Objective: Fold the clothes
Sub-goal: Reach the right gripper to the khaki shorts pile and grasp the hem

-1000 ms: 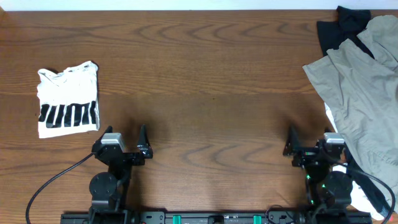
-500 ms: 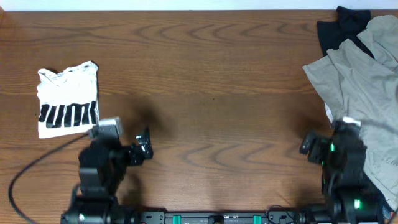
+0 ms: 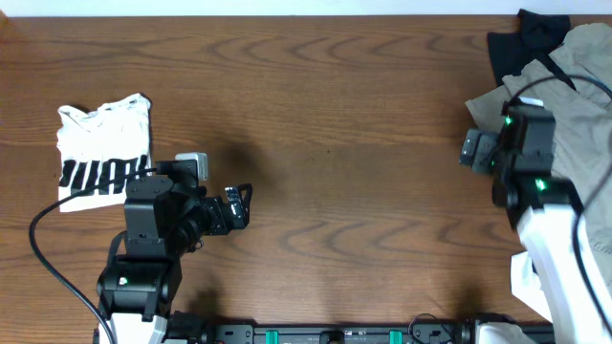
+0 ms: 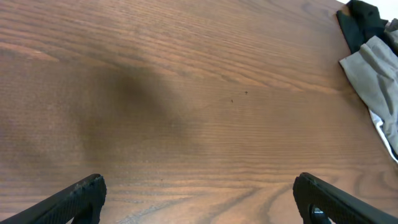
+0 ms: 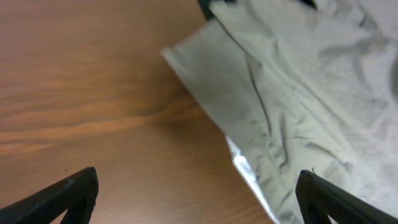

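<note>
The clothes, light khaki-grey shorts, lie crumpled at the table's right edge, with a paler lining strip along their near edge. My right gripper hangs open over the shorts' left border. In its wrist view the right gripper straddles bare wood and cloth with nothing between the fingers. My left gripper is open over bare wood at left of centre. Its wrist view shows the left gripper empty and the shorts far off at the upper right.
A small white tee with black bars lies folded at the far left, just behind the left arm. A black garment lies at the back right corner, partly under the shorts. The wooden table spreads between the arms.
Both arms have moved at about the same height. The left one swung forward and right. The right one moved back to the shorts' left border. Both grippers stayed open.
</note>
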`<state>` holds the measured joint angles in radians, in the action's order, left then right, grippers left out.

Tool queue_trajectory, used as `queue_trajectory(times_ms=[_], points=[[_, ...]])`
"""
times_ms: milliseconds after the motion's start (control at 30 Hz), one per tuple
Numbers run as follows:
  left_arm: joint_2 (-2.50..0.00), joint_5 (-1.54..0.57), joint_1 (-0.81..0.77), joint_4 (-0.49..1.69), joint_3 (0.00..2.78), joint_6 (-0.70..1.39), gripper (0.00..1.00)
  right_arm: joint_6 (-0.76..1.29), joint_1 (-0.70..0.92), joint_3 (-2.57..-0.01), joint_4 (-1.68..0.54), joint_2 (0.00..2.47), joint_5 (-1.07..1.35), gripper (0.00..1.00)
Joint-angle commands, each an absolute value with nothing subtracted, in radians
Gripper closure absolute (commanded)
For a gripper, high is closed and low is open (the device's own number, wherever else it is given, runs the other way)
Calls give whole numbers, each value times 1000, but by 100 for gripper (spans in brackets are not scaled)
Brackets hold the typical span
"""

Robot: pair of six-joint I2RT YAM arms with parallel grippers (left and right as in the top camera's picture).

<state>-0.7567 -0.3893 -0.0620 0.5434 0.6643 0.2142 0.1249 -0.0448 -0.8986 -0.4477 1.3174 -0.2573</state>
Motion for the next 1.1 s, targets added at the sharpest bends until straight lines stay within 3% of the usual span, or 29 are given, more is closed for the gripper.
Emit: queue_trajectory(times_ms=[0,333,567,667,767,833,1067], points=[[-758,-412,-64,545,685,227,2,61,-92,-904,-373,1475,-287,1],[-758,-412,-64,545,685,227,2,-6,-100,-981,-121,1835,-289,1],[-758,-412,-64,545,685,227,2,-9,-101,-994,-23,1958,-326,11],[-758,-412,-64,545,685,227,2,-8,-105,-994,15,1989,-326,25],[-758,-412,-64,545,685,227,2,-8,-112,-994,43,2012,-326,53],[-758,-412,-64,545,685,227,2,-4,-113,-994,52,2015,-326,65],[-758,-411,-64,544,685,227,2,-5,-112,-996,94,2008,-334,82]])
